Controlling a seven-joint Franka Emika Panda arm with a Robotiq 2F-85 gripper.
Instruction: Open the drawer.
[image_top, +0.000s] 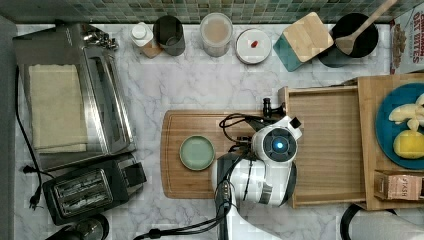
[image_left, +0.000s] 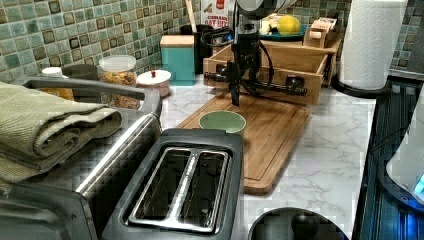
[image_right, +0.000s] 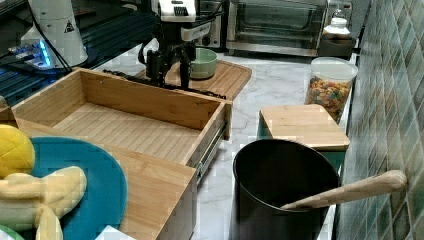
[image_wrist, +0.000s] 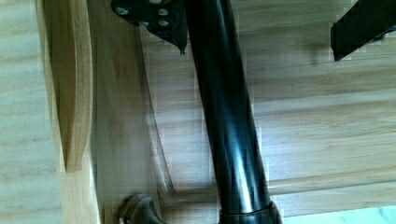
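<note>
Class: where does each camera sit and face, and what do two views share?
Top view: overhead, looking down; white arm over light-wood drawer front.
Left view: by black toaster, facing drawer front; hand shows.
Right view: behind drawer, looking opposite; hand shows.
Wrist view: above long black bar handle; fingers show.
Shared: green bowl, left and right views.

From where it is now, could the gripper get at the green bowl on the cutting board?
Probably yes. The gripper is at the drawer handle, its fingers straddling the bar, and the green bowl sits nearby on the cutting board with bare board between them. It would have to clear the handle first.
</note>
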